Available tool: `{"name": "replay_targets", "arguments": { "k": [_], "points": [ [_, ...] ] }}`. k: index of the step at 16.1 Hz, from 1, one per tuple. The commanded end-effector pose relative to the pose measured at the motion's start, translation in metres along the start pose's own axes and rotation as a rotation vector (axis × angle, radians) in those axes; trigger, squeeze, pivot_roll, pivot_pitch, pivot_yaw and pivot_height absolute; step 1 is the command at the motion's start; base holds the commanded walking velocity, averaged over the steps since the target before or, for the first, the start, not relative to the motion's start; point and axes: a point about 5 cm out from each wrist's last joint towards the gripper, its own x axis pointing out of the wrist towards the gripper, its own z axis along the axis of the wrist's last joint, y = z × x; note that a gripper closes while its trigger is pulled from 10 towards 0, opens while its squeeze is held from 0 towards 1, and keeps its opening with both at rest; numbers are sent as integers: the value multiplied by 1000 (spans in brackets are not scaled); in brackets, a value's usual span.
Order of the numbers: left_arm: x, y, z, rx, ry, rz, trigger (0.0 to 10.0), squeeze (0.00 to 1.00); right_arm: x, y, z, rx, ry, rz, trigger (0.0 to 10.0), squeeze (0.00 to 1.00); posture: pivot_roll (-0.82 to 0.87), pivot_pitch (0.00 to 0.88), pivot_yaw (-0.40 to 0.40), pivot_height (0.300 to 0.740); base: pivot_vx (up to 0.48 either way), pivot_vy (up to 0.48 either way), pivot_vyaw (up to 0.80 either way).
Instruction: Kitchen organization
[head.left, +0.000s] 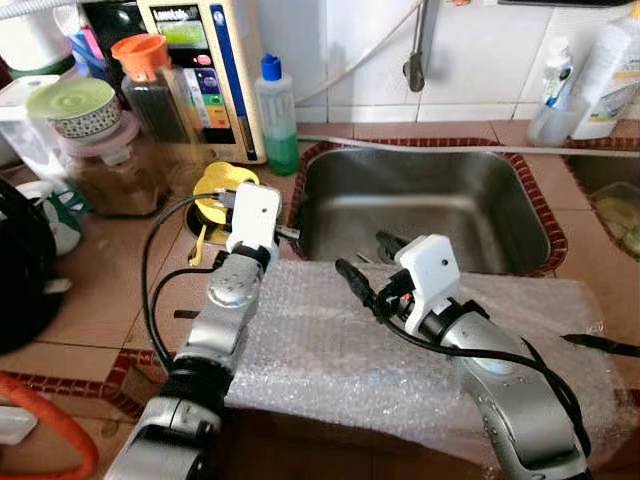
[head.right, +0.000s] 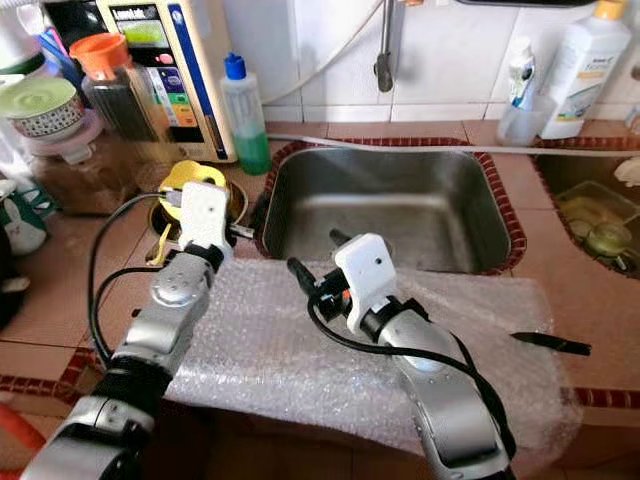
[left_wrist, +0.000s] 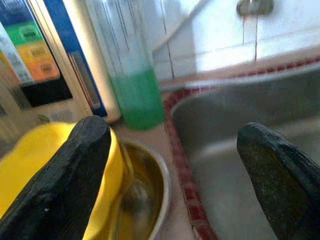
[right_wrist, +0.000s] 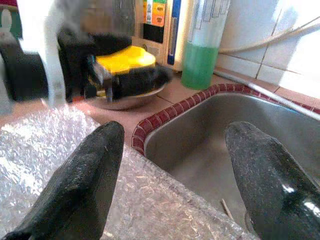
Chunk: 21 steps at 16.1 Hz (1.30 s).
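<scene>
A yellow object (head.left: 222, 183) lies in a small steel bowl (left_wrist: 150, 190) on the counter, just left of the steel sink (head.left: 430, 215). My left gripper (left_wrist: 175, 165) is open and hovers at the sink's left rim; one finger (left_wrist: 60, 175) sits over the yellow object, the other over the basin. My right gripper (head.left: 365, 255) is open too, held above the bubble wrap (head.left: 330, 350) at the sink's front edge and pointing toward the bowl. Neither gripper holds anything.
A bottle of green liquid (head.left: 277, 115) and a water purifier (head.left: 200, 70) stand behind the bowl. Jars (head.left: 110, 150) crowd the counter's left side. White bottles (head.left: 600, 80) stand at the back right, above a second basin (head.right: 590, 220). A thin black object (head.left: 600, 346) lies at the wrap's right end.
</scene>
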Motion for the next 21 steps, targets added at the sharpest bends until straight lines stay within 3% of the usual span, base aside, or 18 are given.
{"name": "replay_targets", "arguments": {
  "k": [1, 8, 11, 14, 19, 21],
  "points": [
    [3, 6, -2, 28, 9, 16, 10000, 0, -1, 3, 6, 0, -17, 16, 10000, 0, -373, 103, 115, 740, 0, 0, 0],
    [25, 51, 13, -18, 18, 149, 10000, 0, -11, 10, 5, 16, 10, 14, 10000, 0, -397, 137, 128, 740, 0, 0, 0],
    [24, 55, -4, 25, 147, 127, 10000, 0, -12, 11, 6, 18, 14, 21, 10000, 0, -400, 147, 123, 740, 0, 0, 0],
    [23, 62, -8, 32, 184, 130, 10000, 0, -13, 11, 7, 21, 20, 29, 10000, 0, -399, 150, 121, 740, 0, 0, 0],
    [26, 70, 3, -9, 117, 173, 10000, 0, -13, 13, 7, 18, 21, 44, 10000, 0, -392, 148, 123, 740, 0, 0, 0],
    [26, 72, 3, 1, 134, 175, 10000, 0, -12, 13, 7, 18, 23, 44, 10000, 0, -390, 146, 123, 740, 0, 0, 0]
  ]
}}
